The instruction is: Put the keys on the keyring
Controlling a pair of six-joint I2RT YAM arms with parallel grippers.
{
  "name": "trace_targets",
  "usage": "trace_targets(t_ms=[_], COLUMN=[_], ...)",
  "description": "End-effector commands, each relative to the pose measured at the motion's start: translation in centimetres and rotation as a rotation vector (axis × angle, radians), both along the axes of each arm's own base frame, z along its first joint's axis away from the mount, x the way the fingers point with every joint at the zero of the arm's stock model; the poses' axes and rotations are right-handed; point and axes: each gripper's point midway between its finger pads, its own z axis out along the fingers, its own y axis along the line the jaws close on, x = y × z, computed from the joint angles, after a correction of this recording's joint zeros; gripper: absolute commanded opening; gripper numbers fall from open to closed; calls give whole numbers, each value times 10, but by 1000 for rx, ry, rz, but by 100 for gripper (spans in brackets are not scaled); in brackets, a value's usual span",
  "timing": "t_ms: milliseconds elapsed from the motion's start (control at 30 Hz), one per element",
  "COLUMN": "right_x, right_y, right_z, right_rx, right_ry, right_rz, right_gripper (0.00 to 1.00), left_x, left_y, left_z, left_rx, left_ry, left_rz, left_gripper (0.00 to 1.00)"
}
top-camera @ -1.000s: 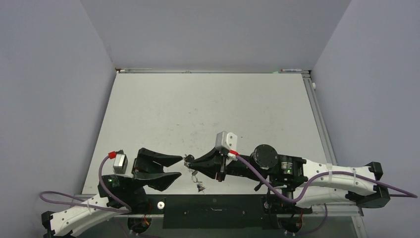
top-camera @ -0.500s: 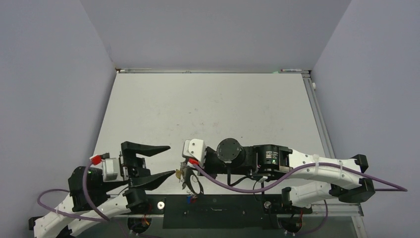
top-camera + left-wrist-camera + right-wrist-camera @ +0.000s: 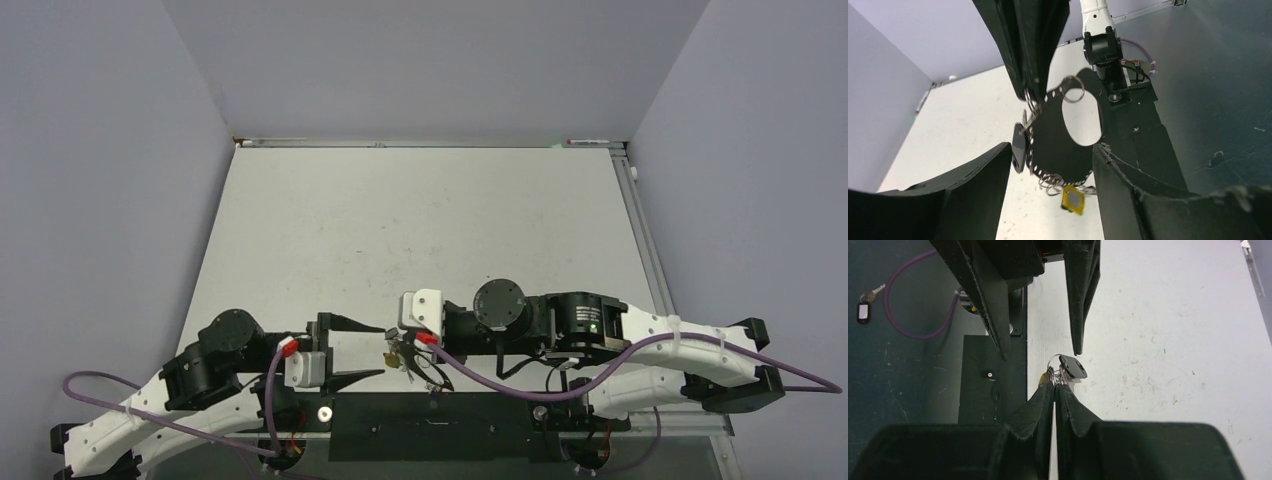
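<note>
Right gripper (image 3: 1054,383) clamping keys (image 3: 1073,368), contact hidden — blurred

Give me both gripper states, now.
Left gripper: open, jaws either side of the hanging bunch of small metal keys, gripping nothing.
Right gripper: shut on that bunch.

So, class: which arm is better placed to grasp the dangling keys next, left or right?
Left, probably. The left gripper is open, and its wrist view shows the keys hanging between its jaws. The right gripper is shut on the top of the bunch, so it cannot regrasp without letting go.
</note>
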Motion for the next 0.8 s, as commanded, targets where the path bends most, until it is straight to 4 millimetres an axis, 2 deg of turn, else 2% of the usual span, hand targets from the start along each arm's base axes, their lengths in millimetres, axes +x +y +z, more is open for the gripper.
trace_targets(t_ms=[0, 133, 233, 433, 567, 767], right_x=[-6, -8, -8, -12, -12, -10], right_y=[-4, -3, -2, 3, 5, 4], right_z=[49, 50, 48, 38, 33, 33], right_rx=[199, 221, 224, 206, 187, 190], right_ry=[-8, 6, 15, 30, 34, 36], right_rz=[20, 19, 17, 36, 38, 24], right_gripper=[5, 5, 5, 5, 5, 5], left_x=[-3, 1, 3, 7, 12, 13], left_y=[2, 1, 0, -5, -5, -10], left_z=[12, 16, 18, 27, 31, 31], left_rx=[-52, -57, -63, -73, -73, -79], left_ry=[-155, -207, -229, -265, -303, -346], left_rz=[-40, -28, -26, -21, -1, -12], left_gripper=[52, 43, 42, 43, 50, 51])
